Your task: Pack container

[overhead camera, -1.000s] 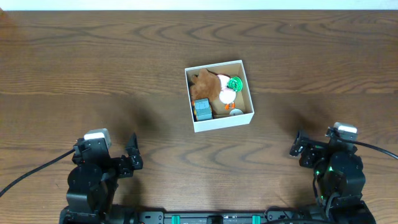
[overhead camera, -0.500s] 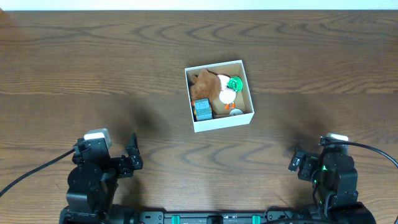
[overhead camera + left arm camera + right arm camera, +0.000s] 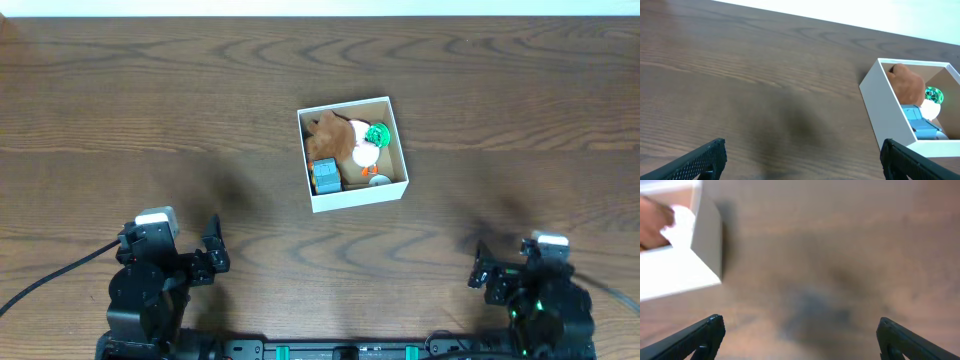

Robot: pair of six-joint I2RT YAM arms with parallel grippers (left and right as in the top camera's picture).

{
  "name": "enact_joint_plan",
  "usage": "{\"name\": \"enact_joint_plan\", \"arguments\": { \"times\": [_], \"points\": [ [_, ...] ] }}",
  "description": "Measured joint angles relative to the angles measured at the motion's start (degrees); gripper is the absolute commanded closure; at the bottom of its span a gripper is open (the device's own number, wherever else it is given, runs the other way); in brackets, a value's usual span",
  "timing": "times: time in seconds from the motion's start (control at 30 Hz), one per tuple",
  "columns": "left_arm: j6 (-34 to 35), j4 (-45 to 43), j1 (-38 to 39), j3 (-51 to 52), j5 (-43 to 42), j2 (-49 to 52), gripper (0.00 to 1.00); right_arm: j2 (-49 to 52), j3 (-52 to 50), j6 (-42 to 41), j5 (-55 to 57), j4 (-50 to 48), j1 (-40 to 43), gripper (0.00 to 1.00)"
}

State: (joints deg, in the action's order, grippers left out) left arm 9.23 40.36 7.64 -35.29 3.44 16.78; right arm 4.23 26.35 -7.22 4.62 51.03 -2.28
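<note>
The container [image 3: 358, 196] sits mid-worktop [image 3: 150, 90], holding a brown plush [image 3: 325, 135], a white-and-green toy [image 3: 368, 145] and a blue block [image 3: 325, 176]. Its thin white walls on a cardboard floor look light and easily crushed, so take one wall near a corner, gently. The left pincer [image 3: 215, 246] and right pincer [image 3: 480, 268] are both spread wide and empty — well apart from the box, touching nothing.

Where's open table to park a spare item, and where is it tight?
Bare table lies left of the container, right of it, beyond it, and between its front wall and the left gripper and right gripper. Crowded only inside: brown plush, blue block and green-and-white toy cover most of the floor.
</note>
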Motion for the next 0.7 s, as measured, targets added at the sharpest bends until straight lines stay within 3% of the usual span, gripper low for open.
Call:
{"name": "enact_joint_plan", "arguments": {
  "times": [0.2, 0.43, 0.5, 0.7],
  "points": [
    [0.0, -0.02, 0.0, 0.02, 0.0, 0.0, 0.02, -3.32, -8.13, 4.26, -3.91, -17.51, 2.14, 0.01],
    [0.0, 0.0, 0.0, 0.02, 0.0, 0.0, 0.02, -3.58, -22.27, 7.41, -5.33, -51.89, 2.4, 0.01],
    [0.0, 0.02, 0.0, 0.02, 0.0, -0.02, 0.02, -3.61, -24.39, 8.79, -5.35, -54.07, 2.45, 0.01],
    [0.0, 0.11, 0.0, 0.0, 0.0, -0.02, 0.02, -3.45, -25.94, 10.93, -5.07, -47.1, 2.49, 0.01]
  ]
}}
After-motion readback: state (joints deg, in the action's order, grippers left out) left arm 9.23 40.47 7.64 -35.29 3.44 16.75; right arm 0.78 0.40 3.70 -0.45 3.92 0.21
